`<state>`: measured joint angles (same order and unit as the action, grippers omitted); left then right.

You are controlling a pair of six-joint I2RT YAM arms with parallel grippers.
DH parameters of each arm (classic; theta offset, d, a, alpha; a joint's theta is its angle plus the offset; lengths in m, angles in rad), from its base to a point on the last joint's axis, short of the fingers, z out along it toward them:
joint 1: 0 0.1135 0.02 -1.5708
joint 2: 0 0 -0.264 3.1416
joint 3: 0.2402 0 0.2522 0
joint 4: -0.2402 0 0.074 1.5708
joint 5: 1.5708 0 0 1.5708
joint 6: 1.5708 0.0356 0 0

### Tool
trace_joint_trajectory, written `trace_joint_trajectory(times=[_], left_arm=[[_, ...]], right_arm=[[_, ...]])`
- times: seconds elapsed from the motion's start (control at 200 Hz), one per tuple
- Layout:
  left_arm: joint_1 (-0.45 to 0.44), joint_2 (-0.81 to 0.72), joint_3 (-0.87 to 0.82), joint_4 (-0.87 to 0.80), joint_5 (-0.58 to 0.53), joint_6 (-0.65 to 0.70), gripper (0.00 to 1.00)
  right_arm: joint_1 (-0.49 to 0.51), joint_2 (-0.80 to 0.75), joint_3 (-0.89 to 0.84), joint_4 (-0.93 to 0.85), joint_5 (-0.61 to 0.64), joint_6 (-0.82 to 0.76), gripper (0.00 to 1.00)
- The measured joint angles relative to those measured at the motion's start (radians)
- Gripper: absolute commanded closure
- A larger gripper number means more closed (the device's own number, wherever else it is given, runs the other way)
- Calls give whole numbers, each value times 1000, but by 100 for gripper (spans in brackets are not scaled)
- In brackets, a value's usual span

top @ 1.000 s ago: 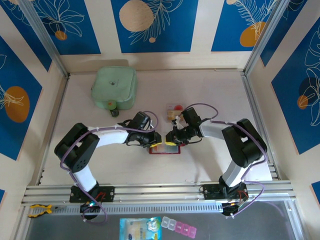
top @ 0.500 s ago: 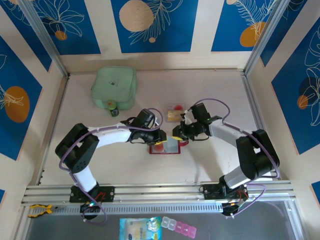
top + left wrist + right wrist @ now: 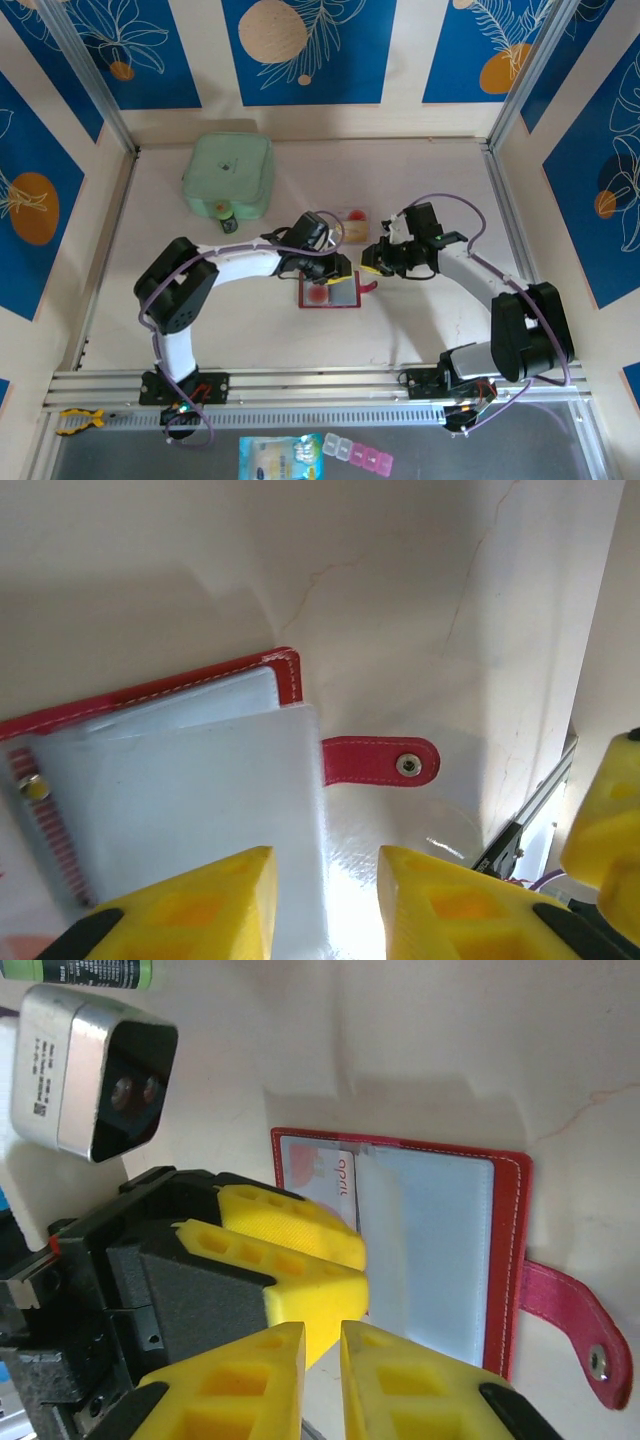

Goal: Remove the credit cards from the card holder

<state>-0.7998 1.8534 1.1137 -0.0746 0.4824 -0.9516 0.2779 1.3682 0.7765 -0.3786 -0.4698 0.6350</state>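
Since a second earlier, the right end effector (image 3: pixel 374 258) had pulled away from the card holder (image 3: pixel 338 296) to its right, its jaws nearly clenched with nothing visible between them. The left end effector (image 3: pixel 338 267) had reached further over the holder and stood released. The holder lay open on the bench (image 3: pixel 430 180) with a red-printed card (image 3: pixel 335 1175) in its clear pocket. A pale card (image 3: pixel 353 213) lay just beyond.

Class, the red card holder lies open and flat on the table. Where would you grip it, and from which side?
Probably the snap tab: it juts out past the edge of the card holder on the right arm's side, so jaws coming in from there could pinch it. The rest lies flush on the table.
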Motion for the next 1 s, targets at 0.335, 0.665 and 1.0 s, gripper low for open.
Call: trace_joint_trajectory(times=[0.335, 0.665, 1.0], left_arm=[[-11, 96, 44, 8, 23, -2, 63], [-15, 127, 43, 44, 26, -13, 63], [-6, 103, 18, 82, 21, -13, 63]], right_arm=[[-12, -18, -3, -26, -1, -7, 81], [-12, -18, -5, -27, -5, -7, 81], [2, -16, -5, -26, -5, -5, 81]])
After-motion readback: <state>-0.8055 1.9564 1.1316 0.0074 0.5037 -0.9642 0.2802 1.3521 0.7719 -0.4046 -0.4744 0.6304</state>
